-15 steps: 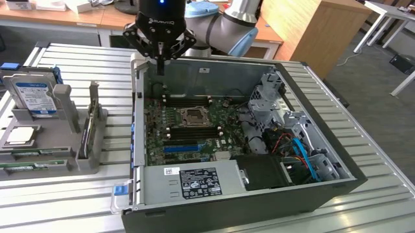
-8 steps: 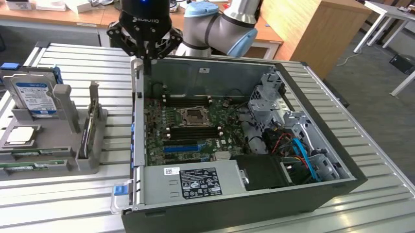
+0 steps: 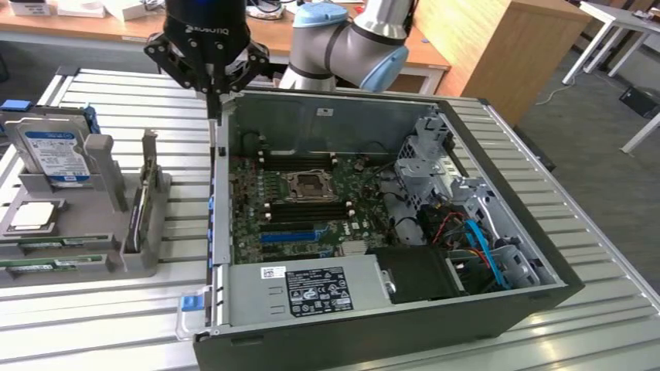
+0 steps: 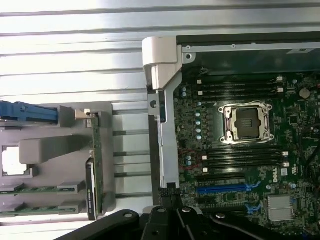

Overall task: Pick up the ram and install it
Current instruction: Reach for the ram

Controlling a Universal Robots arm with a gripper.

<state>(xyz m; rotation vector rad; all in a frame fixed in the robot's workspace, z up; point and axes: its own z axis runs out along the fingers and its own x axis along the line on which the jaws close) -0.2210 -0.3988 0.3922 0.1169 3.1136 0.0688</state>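
Two green ram sticks (image 3: 43, 264) with white label strips are laid flat in a grey holder (image 3: 139, 264) on the slatted bench (image 3: 113, 89), well apart from the hand (image 3: 212, 86), with an upright card (image 3: 134, 220), a processor (image 3: 33, 216) and a hard drive (image 3: 54, 154) kept in the same holder nearer to it. The hand is seen clenched shut above the side wall of the open computer case (image 3: 413, 332). The blue slot (image 4: 222, 188) is looked down on squarely in the wrist view, while the power supply (image 3: 309, 292) is caught in the exterior view.
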